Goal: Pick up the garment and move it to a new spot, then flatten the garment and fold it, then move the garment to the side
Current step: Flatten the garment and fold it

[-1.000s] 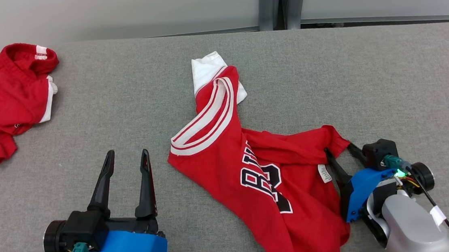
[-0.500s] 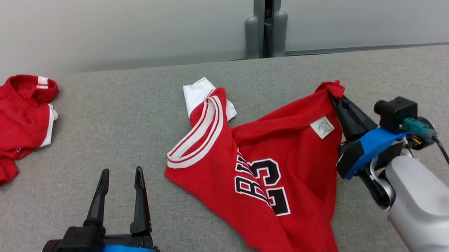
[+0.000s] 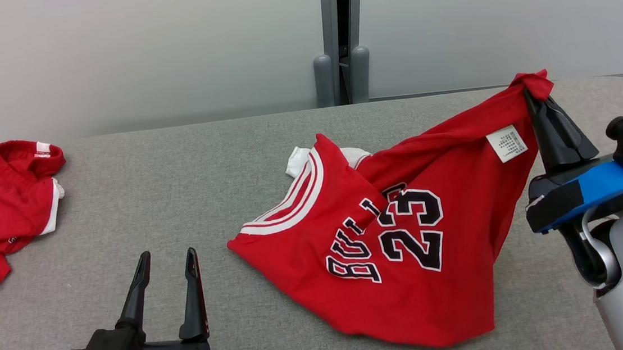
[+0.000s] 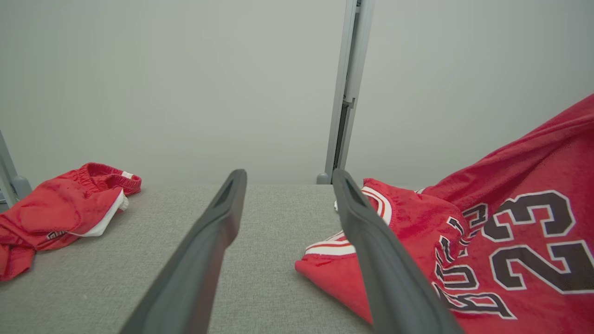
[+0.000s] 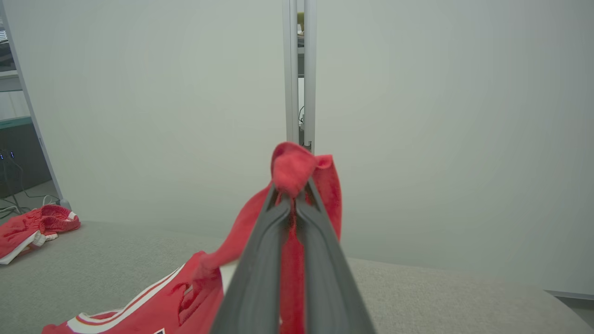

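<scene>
Where the two long dark fingers of the right gripper (image 3: 533,96) met, they were pinched together on a bunched corner of the red basketball jersey (image 3: 409,256), which had white-striped trim and a black number 23. A knot of red cloth poked out above the tips. That gripper stood raised near the right end of the grey fabric-covered table (image 3: 176,170), close to its far edge, and the cloth it held was lifted off the surface. From the pinch the jersey fell in a slanting sheet leftward and toward the near edge, with a small white care label (image 3: 506,144) just beside the fingers. Its lower part lay on the middle of the table, the striped opening turned toward the left end. The left gripper (image 3: 166,258) sat low at the near edge, left of the jersey and apart from it, its fingers spread wide. A second crumpled red garment (image 3: 4,207) with white trim lay at the left end, well apart from the jersey. Behind the far edge rose a pale panelled wall (image 3: 137,55) split by a grey upright post (image 3: 339,37).
</scene>
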